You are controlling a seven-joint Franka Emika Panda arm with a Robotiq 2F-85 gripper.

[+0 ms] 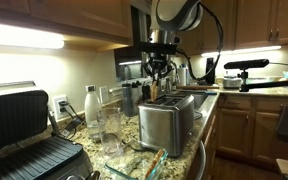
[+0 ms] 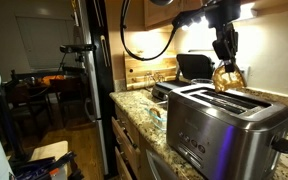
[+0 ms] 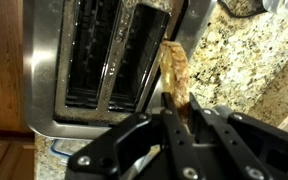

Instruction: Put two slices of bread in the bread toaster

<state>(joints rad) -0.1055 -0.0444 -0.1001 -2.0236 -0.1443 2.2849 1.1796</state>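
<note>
The end effector (image 3: 176, 112) is clenching on a slice of bread (image 3: 173, 70), pinching its upper edge between both fingers so the slice is hanging thin edge down, the way it has to be turned to slide into a narrow opening. In an exterior view, the slice (image 2: 229, 78) is hovering just above the top of the bread toaster (image 2: 219, 125), apart from the metal. In the wrist view it is sitting over the toaster's rim beside the nearer of the two slots (image 3: 134, 55), not squarely over the opening, so a small sideways correction is probably needed before lowering. Neither slot is already holding a slice; both are reading dark. The toaster is standing on the granite bench (image 3: 239, 60), with a black contact grill (image 1: 24, 125) and a white bottle (image 1: 90, 105) well apart from it.
</note>
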